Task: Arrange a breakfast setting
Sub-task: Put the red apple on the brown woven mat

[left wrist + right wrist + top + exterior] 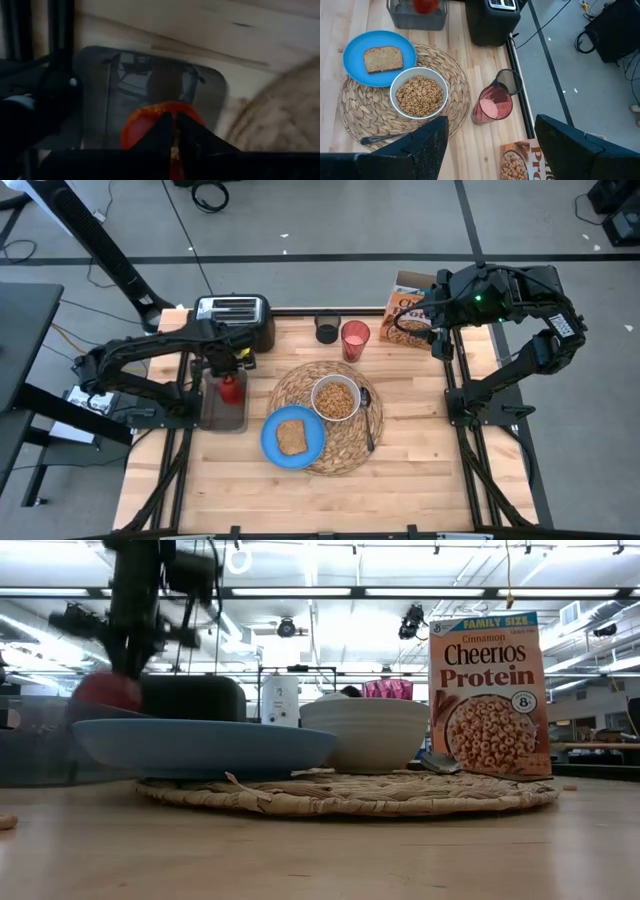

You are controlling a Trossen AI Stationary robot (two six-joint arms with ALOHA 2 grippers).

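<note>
A red apple [232,388] is under my left gripper [229,372], which is shut on it over a clear grey bin [213,412] at the table's left. The apple also shows in the low view [105,690]. The round straw placemat [345,448] lies mid-table. On it rest the blue plate [272,450] with a toast slice [291,437], the white bowl [318,388] of cereal rings and a dark spoon [368,425]. The translucent red cup [354,338] stands behind the mat. My right gripper [490,150] is open and empty, high over the back right. My left gripper holds the apple at its top [150,117], its two fingers [161,134] close together there. The fingers come from above, pointing down, and hide the exact spot of contact. The apple hangs below them at about the height of the bin's rim.
A black toaster [235,318] stands just behind the bin. A small black cup [326,331] stands beside the red cup. A cereal box [410,315] stands at the back right under my right arm. Bare wood lies along the near edge.
</note>
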